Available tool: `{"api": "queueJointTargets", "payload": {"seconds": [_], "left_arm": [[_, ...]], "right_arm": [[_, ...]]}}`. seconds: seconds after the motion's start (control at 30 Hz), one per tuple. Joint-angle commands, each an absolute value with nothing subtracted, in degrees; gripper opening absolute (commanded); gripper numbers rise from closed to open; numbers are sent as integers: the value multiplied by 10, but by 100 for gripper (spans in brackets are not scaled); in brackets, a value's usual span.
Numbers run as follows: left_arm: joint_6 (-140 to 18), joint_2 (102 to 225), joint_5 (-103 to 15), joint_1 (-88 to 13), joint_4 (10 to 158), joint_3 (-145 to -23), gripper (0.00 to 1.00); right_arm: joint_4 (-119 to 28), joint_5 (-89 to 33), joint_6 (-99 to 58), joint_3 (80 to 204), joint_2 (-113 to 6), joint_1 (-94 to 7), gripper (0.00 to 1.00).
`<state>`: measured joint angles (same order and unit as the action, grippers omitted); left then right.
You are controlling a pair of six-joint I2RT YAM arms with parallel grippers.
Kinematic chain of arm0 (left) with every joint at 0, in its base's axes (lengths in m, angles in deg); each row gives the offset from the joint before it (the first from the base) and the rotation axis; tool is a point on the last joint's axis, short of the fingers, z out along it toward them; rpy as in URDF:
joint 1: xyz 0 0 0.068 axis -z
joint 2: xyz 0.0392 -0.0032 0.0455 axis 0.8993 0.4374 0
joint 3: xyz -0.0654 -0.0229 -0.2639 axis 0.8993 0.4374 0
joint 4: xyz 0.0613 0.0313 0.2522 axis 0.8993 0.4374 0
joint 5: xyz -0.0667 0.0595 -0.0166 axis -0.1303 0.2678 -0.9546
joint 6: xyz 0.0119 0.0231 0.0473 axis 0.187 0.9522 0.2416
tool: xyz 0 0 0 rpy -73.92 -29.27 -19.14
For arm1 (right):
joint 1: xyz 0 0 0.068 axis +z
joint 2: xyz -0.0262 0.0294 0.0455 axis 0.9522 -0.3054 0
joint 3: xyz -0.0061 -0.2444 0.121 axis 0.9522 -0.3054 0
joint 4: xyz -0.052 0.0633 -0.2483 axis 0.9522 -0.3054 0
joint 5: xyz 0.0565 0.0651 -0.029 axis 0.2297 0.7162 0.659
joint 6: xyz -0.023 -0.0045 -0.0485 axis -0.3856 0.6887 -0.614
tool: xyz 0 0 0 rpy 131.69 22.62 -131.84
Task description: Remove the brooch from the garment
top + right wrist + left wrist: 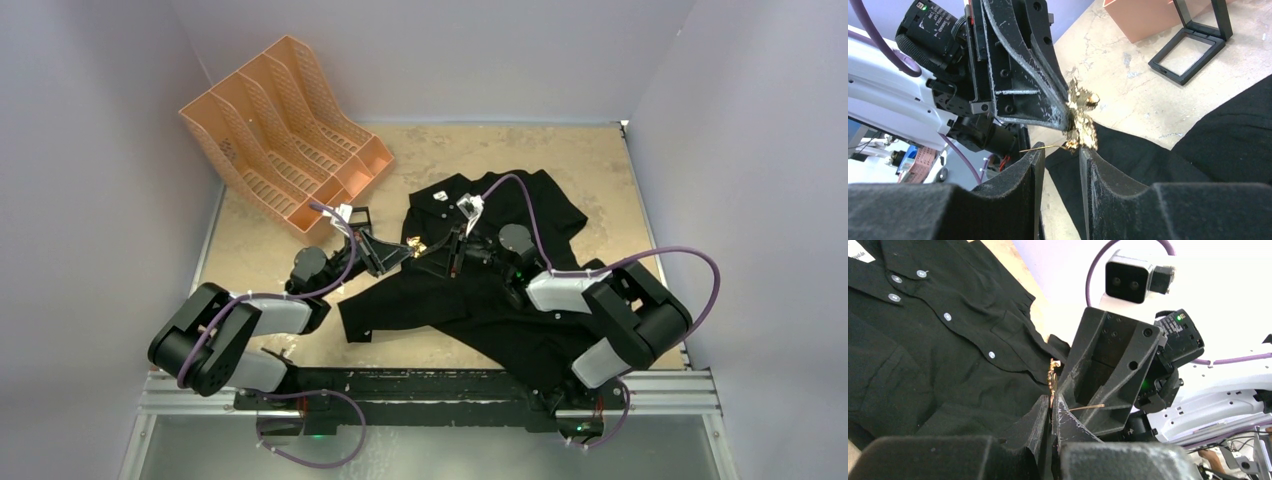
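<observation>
Although the overhead view shrinks the brooch (1081, 117) to a gold speck between the two arms, the right wrist camera shows it plainly. It sits pinched at the tip of the left claw (1052, 405), whose fingers are pressed together on it, well above the garment (490, 290). Its thin pin shaft (1043, 147) juts out sideways, bare. No part of the brooch is caught in the cloth. The right claw (1058, 155) faces it closely with its fingers apart, gripping nothing; whether it touches the shaft is unclear. The right arm hides the middle of the shirt on the counter (560, 160). At the far left stands a peach slotted organizer (285, 130), and a small black hinged frame (1192, 50) lies just beside it.
</observation>
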<state>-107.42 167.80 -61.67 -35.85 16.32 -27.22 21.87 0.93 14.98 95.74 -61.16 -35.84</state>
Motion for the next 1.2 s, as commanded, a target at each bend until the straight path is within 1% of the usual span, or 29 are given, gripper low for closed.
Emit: {"api": "queueJointTargets", "payload": {"seconds": [0.0, 0.17, 0.33, 0.43, 0.6, 0.83, 1.0, 1.17], "left_arm": [[-1079, 1675, -651, -356, 132, -268, 0], [-1083, 1675, -683, -356, 135, -265, 0], [-1089, 1673, -717, -356, 133, -264, 0], [-1083, 1665, -719, -355, 150, -262, 0], [-1087, 1662, -710, -354, 155, -259, 0], [-1149, 1673, -657, -353, 130, -251, 0], [-1228, 1729, -647, -348, 47, -246, 0], [-1277, 1786, -645, -340, -32, -247, 0]], "right_arm": [[181, 15, 137, 995, -592, -355, 34], [27, 18, 89, 1041, -565, -356, 31], [-145, 20, 33, 1104, -548, -356, 32], [-256, 12, 3, 1155, -543, -355, 32], [-373, -24, -19, 1215, -542, -356, 32], [-465, -93, -26, 1252, -534, -356, 38], [-506, -161, -31, 1289, -540, -355, 40], [-535, -168, -35, 1330, -551, -356, 40]]}}
